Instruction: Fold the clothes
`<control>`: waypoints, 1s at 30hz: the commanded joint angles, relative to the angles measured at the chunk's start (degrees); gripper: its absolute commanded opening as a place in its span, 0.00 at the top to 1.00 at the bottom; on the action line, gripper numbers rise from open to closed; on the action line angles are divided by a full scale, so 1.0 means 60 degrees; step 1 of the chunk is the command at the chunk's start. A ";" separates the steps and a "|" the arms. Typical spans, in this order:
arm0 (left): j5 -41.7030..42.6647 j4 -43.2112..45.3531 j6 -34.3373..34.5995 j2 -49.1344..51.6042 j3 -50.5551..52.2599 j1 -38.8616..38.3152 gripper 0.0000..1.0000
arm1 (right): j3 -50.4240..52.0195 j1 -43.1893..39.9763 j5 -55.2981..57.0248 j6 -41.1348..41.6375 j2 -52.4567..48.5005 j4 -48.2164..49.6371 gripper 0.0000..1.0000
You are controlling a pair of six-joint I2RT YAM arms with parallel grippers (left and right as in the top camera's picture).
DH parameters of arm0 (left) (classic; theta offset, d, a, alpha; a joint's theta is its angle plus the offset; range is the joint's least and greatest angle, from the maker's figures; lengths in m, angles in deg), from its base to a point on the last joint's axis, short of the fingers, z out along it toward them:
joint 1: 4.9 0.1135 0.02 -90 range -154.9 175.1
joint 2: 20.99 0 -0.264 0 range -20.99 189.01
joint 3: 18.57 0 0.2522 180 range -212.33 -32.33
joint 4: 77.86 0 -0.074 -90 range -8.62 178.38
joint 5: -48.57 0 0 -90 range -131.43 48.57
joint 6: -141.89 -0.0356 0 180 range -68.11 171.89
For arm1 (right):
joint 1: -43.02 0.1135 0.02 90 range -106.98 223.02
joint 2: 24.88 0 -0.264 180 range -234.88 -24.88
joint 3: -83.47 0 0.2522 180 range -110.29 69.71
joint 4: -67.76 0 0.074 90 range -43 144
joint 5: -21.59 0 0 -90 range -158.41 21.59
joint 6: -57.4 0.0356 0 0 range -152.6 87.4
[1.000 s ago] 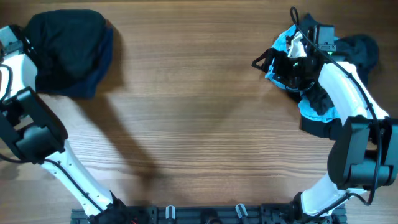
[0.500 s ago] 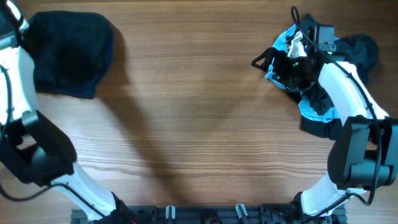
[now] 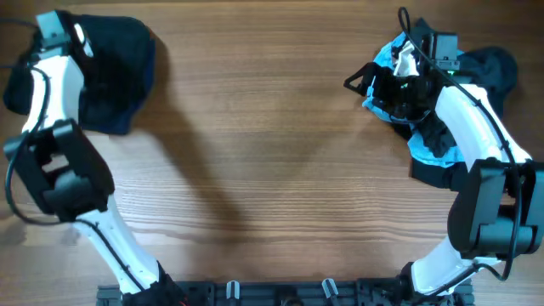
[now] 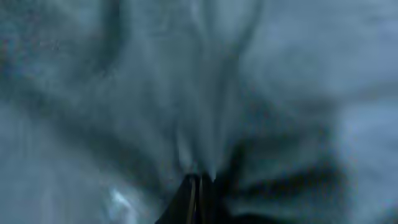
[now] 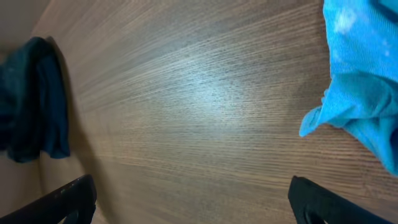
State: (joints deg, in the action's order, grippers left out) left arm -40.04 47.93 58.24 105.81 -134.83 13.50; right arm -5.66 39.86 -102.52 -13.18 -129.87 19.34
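Now, L tool (image 3: 82, 42) on dark garment (image 3: 119, 72), blue cloth (image 3: 425, 146) right

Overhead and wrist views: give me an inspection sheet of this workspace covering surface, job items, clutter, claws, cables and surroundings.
Surface: wooden table, bare wood across the middle.
Job's things: navy garment bunched at the far left; light blue garment crumpled at the far right, with dark cloth against it.
Clutter: nothing seen.
Claws: left claw close against the navy garment, view blurred, shut; right claw open over bare wood beside the light blue garment, holding nothing.
Cables: black cable looping off the right wrist.
Surroundings: black rail along the near table edge.
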 commanded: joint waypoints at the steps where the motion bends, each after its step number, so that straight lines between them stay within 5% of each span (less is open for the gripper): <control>1: 0.0240 -0.0124 0.0342 0.0954 0.0047 0.0029 0.96 | -0.0106 0.0062 -0.0182 0.0036 0.0222 0.0124 0.00; 11: 0.0444 -0.0208 0.0331 -0.0368 0.0044 0.0033 0.94 | -0.0215 0.0058 -0.1319 -0.0095 0.0251 0.1402 0.00; 15: 0.0444 -0.0710 0.0295 -0.2098 0.0044 0.0033 0.55 | -0.1140 0.0058 -0.0933 -0.0678 0.0506 0.1504 0.00; 19: 0.0521 -0.1184 0.0299 -0.3854 0.0044 -0.0033 0.31 | -0.2739 0.0058 0.0291 -0.1526 0.0991 0.0240 0.00; 20: 0.0630 -0.1541 0.0295 -0.4601 0.0044 -0.0087 0.16 | -0.3326 0.0058 0.0984 -0.1818 0.1290 -0.0368 0.00; 22: 0.0678 -0.2058 0.0291 -0.5472 0.0044 -0.0189 0.01 | -0.3785 0.0058 0.1960 -0.1963 0.1792 -0.0845 0.00; 30: 0.0656 -0.3923 0.0233 -0.8626 0.0044 -0.0484 0.00 | -0.3934 0.0058 0.4878 -0.1963 0.4492 -0.1326 0.00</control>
State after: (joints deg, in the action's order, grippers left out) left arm -36.80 26.97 60.08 60.32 -134.46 10.85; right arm -28.20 39.86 -81.87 -23.76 -108.14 11.76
